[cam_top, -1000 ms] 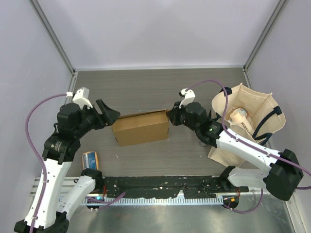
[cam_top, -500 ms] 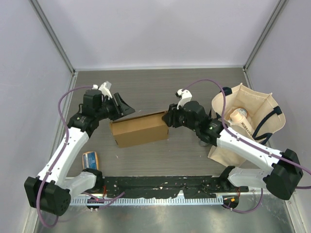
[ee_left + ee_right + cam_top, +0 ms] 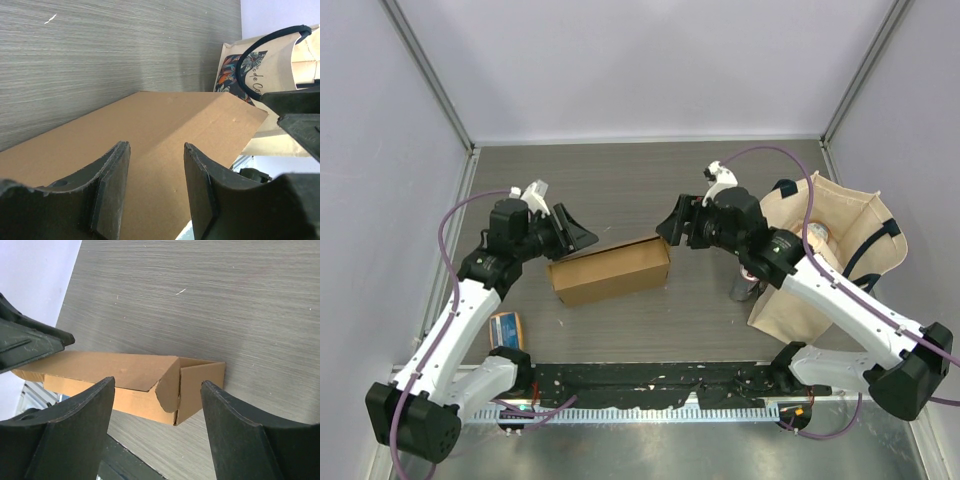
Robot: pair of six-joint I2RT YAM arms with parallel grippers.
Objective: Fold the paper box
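The paper box point(image 3: 610, 270) is a shallow brown cardboard mailer lying on the table, its lid down and a rounded side flap showing at its right end point(image 3: 170, 387). My left gripper point(image 3: 582, 238) hovers over the box's left far corner. Its jaws are open, and the box top point(image 3: 165, 125) shows through the gap at the gripper point(image 3: 156, 146). My right gripper point(image 3: 670, 225) is wide open just beyond the box's right end, clear of the cardboard. In the right wrist view the box point(image 3: 125, 371) lies beyond this gripper point(image 3: 157, 382).
A beige tote bag point(image 3: 835, 250) with dark handles stands at the right, by the right arm's forearm. A small orange-and-blue packet point(image 3: 505, 328) lies near the left arm's base. A black rail point(image 3: 650, 385) runs along the near edge.
My right gripper has opened, let go of the box's right end and risen a little. The left gripper moved right over the box's left corner and narrowed its jaws.
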